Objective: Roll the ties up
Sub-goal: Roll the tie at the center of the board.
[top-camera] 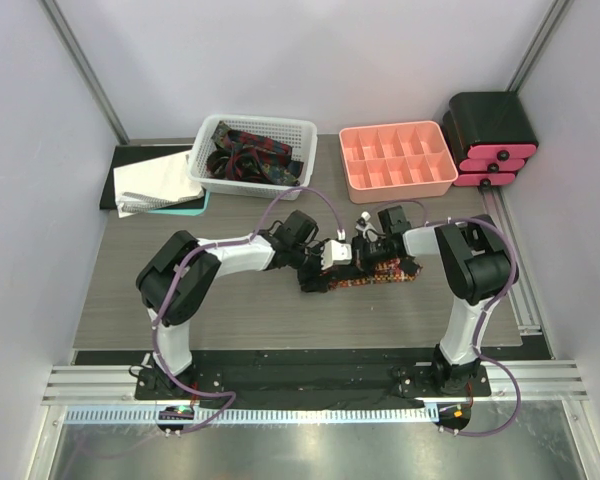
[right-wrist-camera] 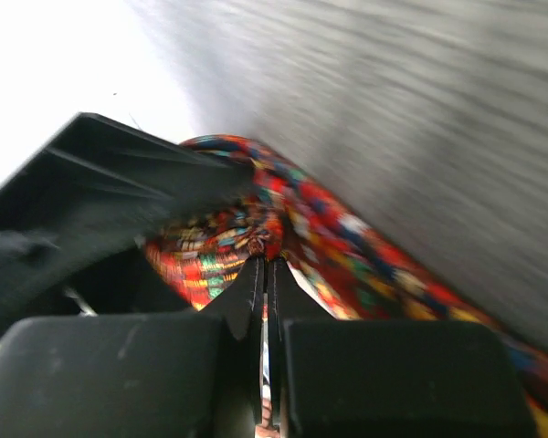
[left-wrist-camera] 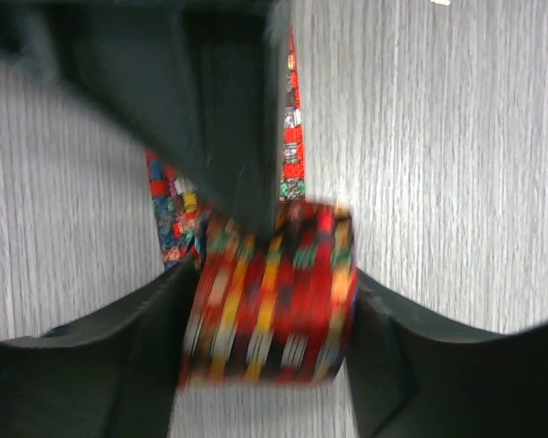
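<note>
A red tie with a yellow and multicolour print (top-camera: pixel 370 274) lies at the table's centre, partly rolled. In the left wrist view the roll (left-wrist-camera: pixel 269 301) sits between my left gripper's fingers (left-wrist-camera: pixel 146 365), which touch it on both sides; the loose tail (left-wrist-camera: pixel 292 137) runs away from it. My left gripper (top-camera: pixel 325 262) is opening around the roll's left end. My right gripper (top-camera: pixel 365 250) is shut on the fabric at the roll's core (right-wrist-camera: pixel 265 239), its fingertips (right-wrist-camera: pixel 254 283) nearly together with a thin strip of tie between them. Both wrist views are blurred.
A white basket (top-camera: pixel 202 163) holding several more ties stands at the back left. A pink compartment tray (top-camera: pixel 395 158) is at the back centre-right, and a black and pink drawer unit (top-camera: pixel 490 140) at the far right. A black mat with white cloth (top-camera: pixel 155 180) lies at the back left.
</note>
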Robot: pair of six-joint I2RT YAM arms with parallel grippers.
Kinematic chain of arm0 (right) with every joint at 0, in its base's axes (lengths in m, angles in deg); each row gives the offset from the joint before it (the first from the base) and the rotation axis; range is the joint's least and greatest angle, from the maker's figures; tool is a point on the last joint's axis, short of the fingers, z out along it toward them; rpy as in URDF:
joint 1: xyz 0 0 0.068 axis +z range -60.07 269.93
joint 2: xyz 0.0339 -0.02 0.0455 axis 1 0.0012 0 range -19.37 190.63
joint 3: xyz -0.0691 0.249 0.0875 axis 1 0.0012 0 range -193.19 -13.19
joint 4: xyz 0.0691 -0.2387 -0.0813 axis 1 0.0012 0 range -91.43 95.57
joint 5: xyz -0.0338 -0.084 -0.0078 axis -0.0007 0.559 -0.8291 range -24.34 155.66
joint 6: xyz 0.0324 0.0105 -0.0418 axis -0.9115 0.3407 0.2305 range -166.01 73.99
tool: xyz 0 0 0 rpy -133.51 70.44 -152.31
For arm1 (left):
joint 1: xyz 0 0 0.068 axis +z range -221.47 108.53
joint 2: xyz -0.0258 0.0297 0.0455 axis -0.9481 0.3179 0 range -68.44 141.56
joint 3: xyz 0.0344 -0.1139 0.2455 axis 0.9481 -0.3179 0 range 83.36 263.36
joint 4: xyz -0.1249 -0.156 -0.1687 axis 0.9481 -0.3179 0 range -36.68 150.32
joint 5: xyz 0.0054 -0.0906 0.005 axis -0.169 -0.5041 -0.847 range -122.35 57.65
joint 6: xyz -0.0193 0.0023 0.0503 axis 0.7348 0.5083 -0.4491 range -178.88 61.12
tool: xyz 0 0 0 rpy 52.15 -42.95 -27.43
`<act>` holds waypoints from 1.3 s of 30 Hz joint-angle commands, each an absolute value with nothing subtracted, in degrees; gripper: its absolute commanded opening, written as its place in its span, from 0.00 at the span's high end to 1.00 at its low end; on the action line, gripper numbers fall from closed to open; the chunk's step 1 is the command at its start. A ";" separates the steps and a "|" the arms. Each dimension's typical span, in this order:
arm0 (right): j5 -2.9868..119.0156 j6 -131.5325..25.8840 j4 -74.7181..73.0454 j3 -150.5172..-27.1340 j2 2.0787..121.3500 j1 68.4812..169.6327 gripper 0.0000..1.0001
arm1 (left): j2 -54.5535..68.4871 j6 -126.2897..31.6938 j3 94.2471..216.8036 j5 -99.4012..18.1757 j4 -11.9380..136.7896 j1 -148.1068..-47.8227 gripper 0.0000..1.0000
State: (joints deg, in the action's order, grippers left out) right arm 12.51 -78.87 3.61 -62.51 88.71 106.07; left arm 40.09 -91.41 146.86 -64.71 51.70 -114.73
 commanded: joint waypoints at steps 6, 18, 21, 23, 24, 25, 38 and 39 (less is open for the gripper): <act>23.55 -72.82 10.34 -63.81 93.48 104.87 0.99 | 32.56 -85.07 142.25 -67.33 52.75 -110.93 0.29; 23.73 -71.94 13.95 -66.71 96.21 104.61 0.99 | 35.01 -83.49 138.99 -71.64 68.14 -111.37 0.26; 23.73 -71.50 15.00 -67.07 96.47 104.61 0.99 | 35.10 -85.94 139.25 -70.76 68.85 -111.98 0.26; 23.64 -71.41 15.18 -66.98 96.47 104.61 0.99 | 35.36 -87.09 139.60 -70.50 67.80 -112.51 0.26; 23.73 -71.32 15.27 -67.07 96.47 104.61 0.99 | 35.45 -88.31 140.04 -70.67 66.75 -112.77 0.26; 23.64 -71.32 15.27 -66.98 96.47 104.61 0.99 | 35.53 -88.76 140.22 -70.85 65.69 -113.21 0.27; 18.99 -71.67 15.35 -67.24 92.61 104.96 0.98 | 41.07 -82.52 142.60 -62.14 62.96 -115.32 0.81; 17.85 -71.76 15.36 -67.24 91.82 104.79 0.92 | 40.99 -82.78 141.90 -62.32 63.22 -115.41 0.84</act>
